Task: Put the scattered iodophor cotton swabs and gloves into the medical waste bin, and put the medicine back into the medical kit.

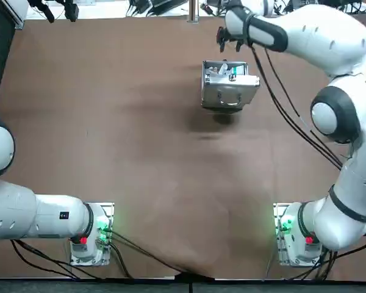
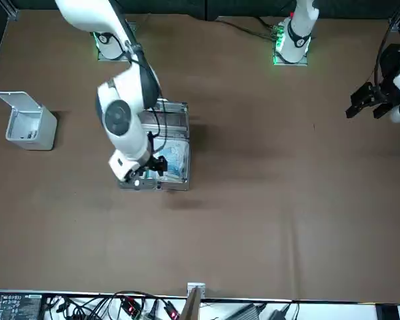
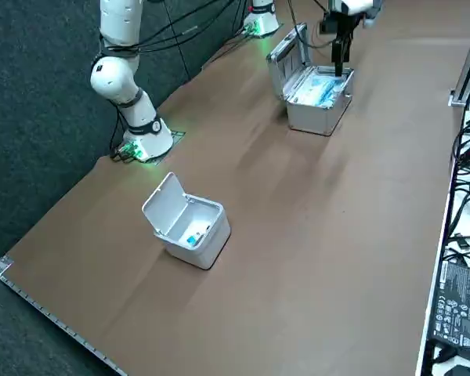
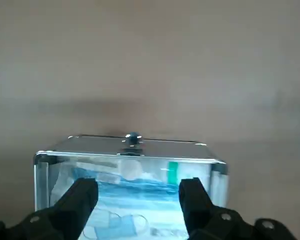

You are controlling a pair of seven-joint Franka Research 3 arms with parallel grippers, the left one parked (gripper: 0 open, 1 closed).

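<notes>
Hovering with pincer (image 4: pixel 137 189) spread and empty, just above open medical kit (image 4: pixel 130 150). Inside, among soft blue packets (image 4: pixel 117 225), green-striped medicine box (image 4: pixel 173 172). Probably light, stiff carton; best pinched across narrow sides.

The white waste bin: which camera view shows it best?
The right side view: the waste bin stands near the camera, lid raised, something blue inside. The front view shows it far off at one side; top and wrist views miss it. The right end effector hangs open over the medical kit, away from the bin.
</notes>
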